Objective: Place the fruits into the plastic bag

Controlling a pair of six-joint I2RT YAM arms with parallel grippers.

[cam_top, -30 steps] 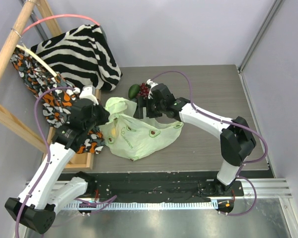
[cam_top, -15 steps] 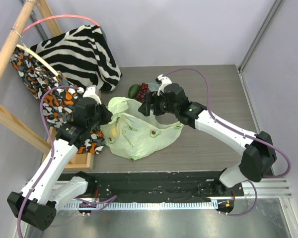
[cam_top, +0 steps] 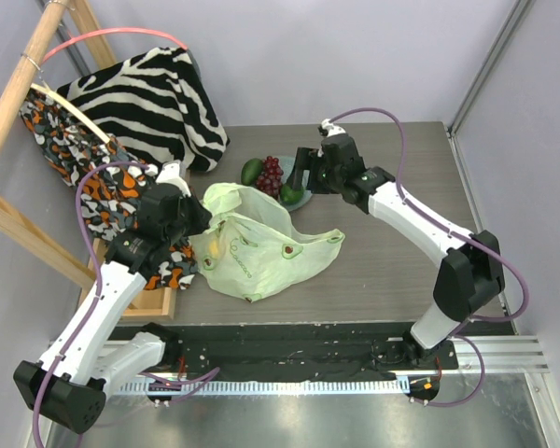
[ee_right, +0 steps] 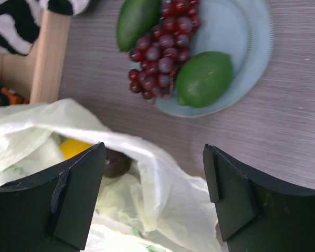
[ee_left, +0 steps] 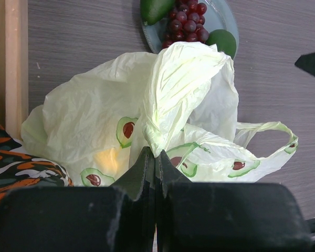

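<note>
Right fingers (ee_right: 152,155): spread wide and empty, over the far lip of the bag (ee_left: 94,115).
Left fingers (ee_left: 155,155): clenched on a bag fold, propping the mouth.
Lime (ee_right: 205,77): on the plate (ee_right: 252,47), just beyond my right fingertips. Its long axis runs roughly finger to finger. My right arm is nearer.
Right wrist view alone: lemon (ee_right: 73,148) and dark fruit (ee_right: 117,164) inside the bag.

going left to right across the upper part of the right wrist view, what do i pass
wooden frame → avocado → grape bunch → lime → bare right side of the plate
</note>
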